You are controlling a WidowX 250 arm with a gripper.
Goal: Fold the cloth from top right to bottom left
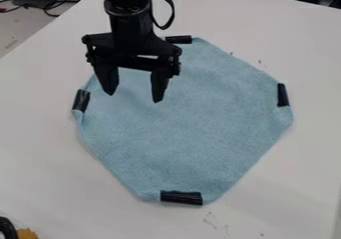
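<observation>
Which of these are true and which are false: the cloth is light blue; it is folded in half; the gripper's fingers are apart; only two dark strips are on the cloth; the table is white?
1. The cloth is light blue. True.
2. The cloth is folded in half. False: it lies spread out.
3. The gripper's fingers are apart. True.
4. Only two dark strips are on the cloth. False: four dark strips show.
5. The table is white. True.
</observation>
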